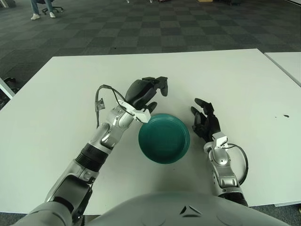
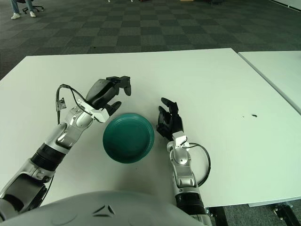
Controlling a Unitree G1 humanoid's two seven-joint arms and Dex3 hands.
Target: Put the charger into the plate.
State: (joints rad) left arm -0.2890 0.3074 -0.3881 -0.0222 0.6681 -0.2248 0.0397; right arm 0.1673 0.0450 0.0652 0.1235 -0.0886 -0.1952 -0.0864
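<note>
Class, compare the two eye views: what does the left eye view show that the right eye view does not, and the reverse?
Only the left eye view: a white edge at the picture's left border. Only the right eye view: much more of the neighbouring table. Both: the left hand by the green plate's far-left rim, the right hand beside its right.

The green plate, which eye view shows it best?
Left eye view: the green plate sits near centre, whole rim visible. The right eye view shows the same plate, also unobstructed, shifted left.
</note>
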